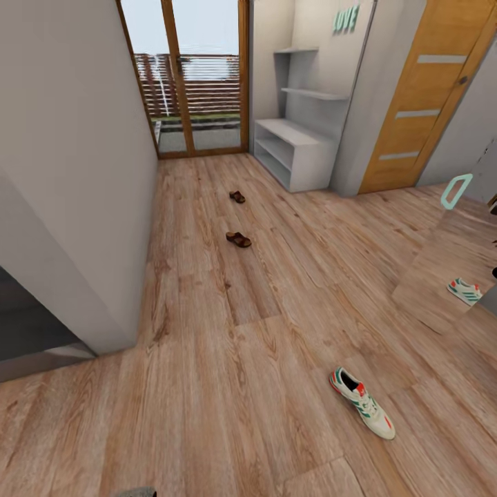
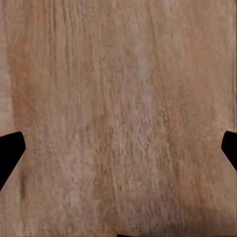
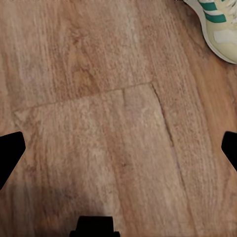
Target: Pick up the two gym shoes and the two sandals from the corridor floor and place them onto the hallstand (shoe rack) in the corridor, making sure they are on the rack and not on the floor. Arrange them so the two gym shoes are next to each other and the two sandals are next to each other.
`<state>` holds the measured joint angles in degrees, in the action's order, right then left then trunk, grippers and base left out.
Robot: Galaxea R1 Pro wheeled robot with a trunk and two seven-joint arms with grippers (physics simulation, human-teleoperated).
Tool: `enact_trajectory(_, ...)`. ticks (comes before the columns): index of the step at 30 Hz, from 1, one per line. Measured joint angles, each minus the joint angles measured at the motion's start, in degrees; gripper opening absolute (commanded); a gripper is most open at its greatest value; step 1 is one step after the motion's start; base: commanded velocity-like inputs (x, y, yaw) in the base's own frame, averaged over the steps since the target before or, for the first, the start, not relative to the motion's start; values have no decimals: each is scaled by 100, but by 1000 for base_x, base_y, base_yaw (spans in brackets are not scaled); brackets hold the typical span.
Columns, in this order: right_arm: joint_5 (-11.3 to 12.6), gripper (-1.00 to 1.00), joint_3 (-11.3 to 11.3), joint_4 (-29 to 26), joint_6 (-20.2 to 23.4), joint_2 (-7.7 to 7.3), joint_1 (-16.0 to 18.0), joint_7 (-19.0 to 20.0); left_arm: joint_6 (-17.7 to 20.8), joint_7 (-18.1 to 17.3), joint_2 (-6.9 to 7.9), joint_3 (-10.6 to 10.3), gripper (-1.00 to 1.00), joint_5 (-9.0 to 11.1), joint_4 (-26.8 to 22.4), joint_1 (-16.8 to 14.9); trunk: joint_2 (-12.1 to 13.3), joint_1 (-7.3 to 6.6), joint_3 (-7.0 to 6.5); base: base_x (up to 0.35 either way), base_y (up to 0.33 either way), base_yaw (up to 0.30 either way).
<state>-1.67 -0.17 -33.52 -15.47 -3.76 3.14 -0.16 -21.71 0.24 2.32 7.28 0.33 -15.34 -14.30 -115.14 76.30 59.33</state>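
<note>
White gym shoe (image 1: 362, 402) (sandals (image 1: 238, 239) beyond); wood floor (image 1: 228, 386)

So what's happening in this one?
Nothing is being handled yet. The robot looks down a corridor: two sandals lie apart on the floor, one gym shoe nearer, another at the right. The hallstand at the far end holds no shoes. Both grippers hang open over bare floor.

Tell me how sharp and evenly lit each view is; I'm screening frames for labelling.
Head view: bright daylight from the glass door, straight walls slanted by wide-angle distortion, nearest gym shoe crisp, sandals small but readable. Left wrist view: soft, smeared floor grain. Right wrist view: sharper planks, dark shadow near the lower edge, shoe cropped at the corner.
</note>
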Motion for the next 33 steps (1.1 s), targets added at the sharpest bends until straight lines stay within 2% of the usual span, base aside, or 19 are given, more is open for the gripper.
enact_trajectory(5,0,100,1,7,-77,-1,0,0,-9,1,4,-153,100,-193,6,-5,-201,110,45,0,0,0)
enact_trajectory(11,-6,100,24,15,-189,-1,0,0,-13,2,33,-187,100,-258,42,26,-441,242,99,0,0,0)
enact_trajectory(24,-8,100,31,18,-244,-1,0,0,-21,19,70,-166,100,-257,75,61,-963,527,216,0,0,0)
enact_trajectory(33,-8,100,29,18,-246,-1,0,0,-23,30,74,-147,100,-154,78,62,-1324,725,297,0,0,0)
